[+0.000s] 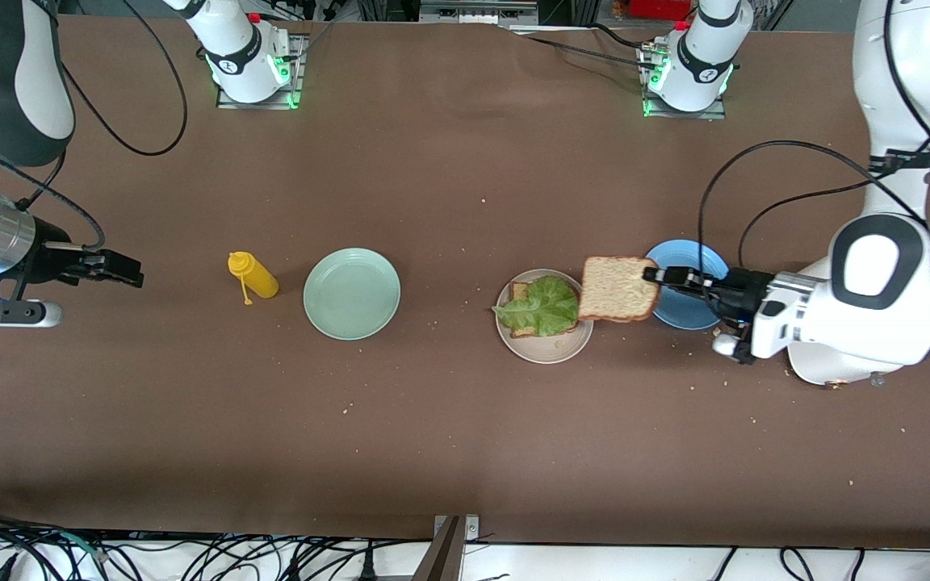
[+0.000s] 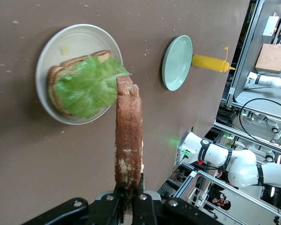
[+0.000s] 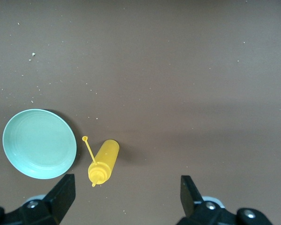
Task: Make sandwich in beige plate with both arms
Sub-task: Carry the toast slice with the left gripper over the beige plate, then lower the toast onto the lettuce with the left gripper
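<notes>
Beige plate (image 1: 550, 353) below bread slice (image 1: 617, 289) gripped by left tool (image 1: 652, 275); right tool (image 1: 130, 273) gapes

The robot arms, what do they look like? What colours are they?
Both arms are white with rounded shells and dark grey or black patches at the joints. Thin black cables loop along them. Each base has a black ring with a small mark and glows green. The left gripper is small and black on a white wrist. The right gripper is black too, behind a shiny silver metal cuff.
</notes>
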